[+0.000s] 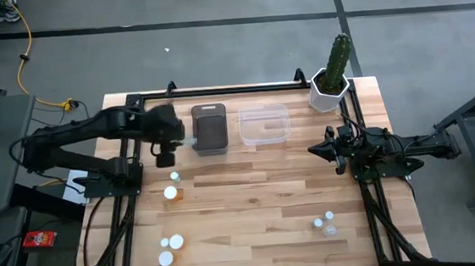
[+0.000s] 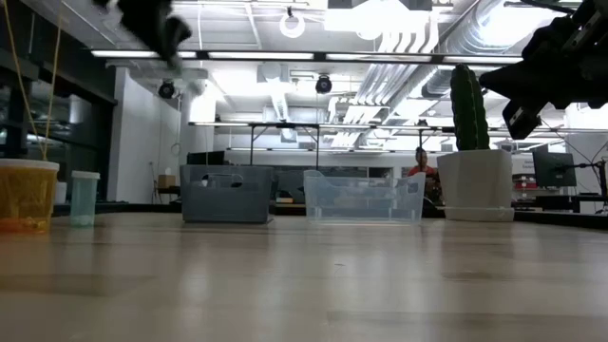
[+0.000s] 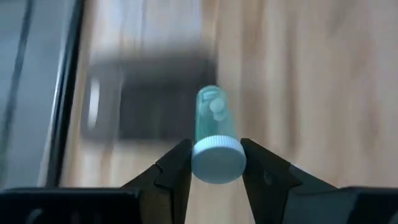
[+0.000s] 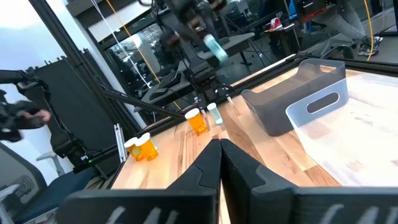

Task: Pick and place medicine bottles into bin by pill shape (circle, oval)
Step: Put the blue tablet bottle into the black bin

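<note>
Your left tool pinches a clear-blue bottle by its cap, aloft at the grey bin's nine o'clock; light, slick plastic, so grip squarely; right tool closed, empty

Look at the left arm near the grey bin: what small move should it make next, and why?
Probably carry on sideways until it hangs over the grey bin, then let go. The left gripper has a clear-bluish bottle by its white cap between the jaws, raised off the table, just beside that bin rather than above it. The right gripper waits, shut.
</note>
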### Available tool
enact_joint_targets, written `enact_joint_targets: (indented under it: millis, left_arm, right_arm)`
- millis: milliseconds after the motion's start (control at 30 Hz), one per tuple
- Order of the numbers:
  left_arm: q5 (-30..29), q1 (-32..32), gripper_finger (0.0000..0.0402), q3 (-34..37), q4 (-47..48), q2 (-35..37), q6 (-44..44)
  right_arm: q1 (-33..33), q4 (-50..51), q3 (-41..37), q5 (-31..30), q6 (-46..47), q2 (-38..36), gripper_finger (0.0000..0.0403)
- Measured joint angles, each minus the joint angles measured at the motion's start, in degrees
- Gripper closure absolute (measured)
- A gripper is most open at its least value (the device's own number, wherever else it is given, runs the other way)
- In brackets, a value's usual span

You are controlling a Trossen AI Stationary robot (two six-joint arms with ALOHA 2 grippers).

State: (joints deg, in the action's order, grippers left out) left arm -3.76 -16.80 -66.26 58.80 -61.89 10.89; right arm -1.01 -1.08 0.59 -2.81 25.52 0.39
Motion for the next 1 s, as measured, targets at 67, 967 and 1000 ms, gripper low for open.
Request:
enact_joint_targets:
  millis: [67,967,1000]
  left_arm:
    - [3.28,0.05,0.0287,0.63,-8.09,1.88,-3.81]
    - [-1.26,-2.93,0.0287,-9.81,-9.85,-7.64,-13.14]
    - [-1.50,-4.19,0.0287,-11.96,-5.72,-10.04,-12.95]
  right_arm:
    - [0.01,0.00,0.01,0.00,0.00,-0.01,0.0402]
    - [0.00,0.00,0.01,0.00,0.01,0.01,0.0402]
    - [0.01,0.00,0.01,0.00,0.00,-0.01,0.0402]
